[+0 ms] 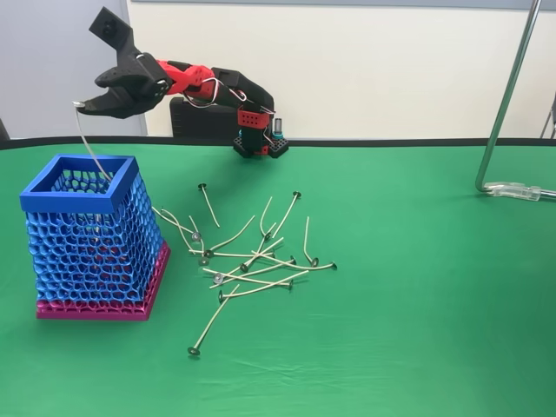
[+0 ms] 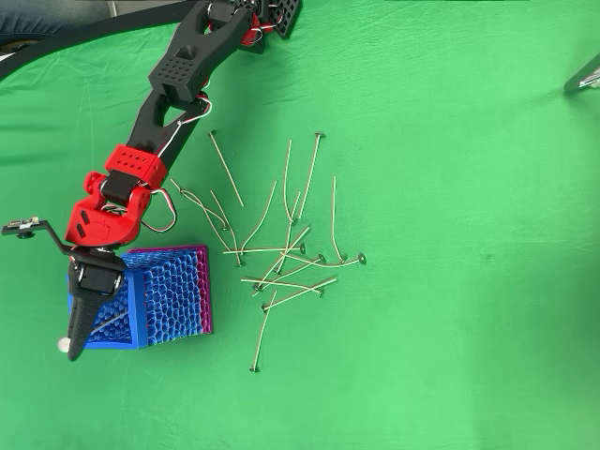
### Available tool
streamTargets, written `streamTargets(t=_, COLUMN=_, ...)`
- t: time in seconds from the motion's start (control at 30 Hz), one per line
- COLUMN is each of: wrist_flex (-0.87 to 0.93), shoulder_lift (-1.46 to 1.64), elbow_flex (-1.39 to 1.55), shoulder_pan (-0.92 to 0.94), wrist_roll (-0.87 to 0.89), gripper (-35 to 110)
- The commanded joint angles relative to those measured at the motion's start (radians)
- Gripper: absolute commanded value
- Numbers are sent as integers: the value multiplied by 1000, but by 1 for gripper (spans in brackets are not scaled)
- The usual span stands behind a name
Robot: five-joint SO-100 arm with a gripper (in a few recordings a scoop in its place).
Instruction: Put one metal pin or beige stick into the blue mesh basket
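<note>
Beige stick (image 1: pixel 91 148), thin and gently curved, hangs by its top end from the lower fingertip of the open black gripper (image 1: pixel 82 108), its lower end dipping inside the blue mesh basket (image 1: pixel 52 201). We see honeycomb walls, a solid rim and a magenta base. We can read no writing. Many like sticks (image 1: pixel 252 261) lie scattered on green cloth (image 1: pixel 417 287).

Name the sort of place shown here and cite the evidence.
Probably a robot test bench, not a home: a green cloth-covered table, a small black-and-red arm dangling a beige stick over a blue mesh basket, and loose sticks scattered as practice pieces.
</note>
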Motion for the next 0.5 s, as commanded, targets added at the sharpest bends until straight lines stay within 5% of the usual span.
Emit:
streamTargets(t=0.0, wrist_flex=-31, shoulder_lift=9, elbow_flex=-46, shoulder_pan=5, wrist_roll=-5, gripper=28)
streamTargets(t=0.23, wrist_flex=-78, shoulder_lift=9, elbow_flex=-71, shoulder_pan=12, wrist_roll=72, gripper=24)
streamTargets(t=0.47, wrist_flex=75, shoulder_lift=69, elbow_flex=-103, shoulder_pan=41, wrist_roll=413, gripper=10)
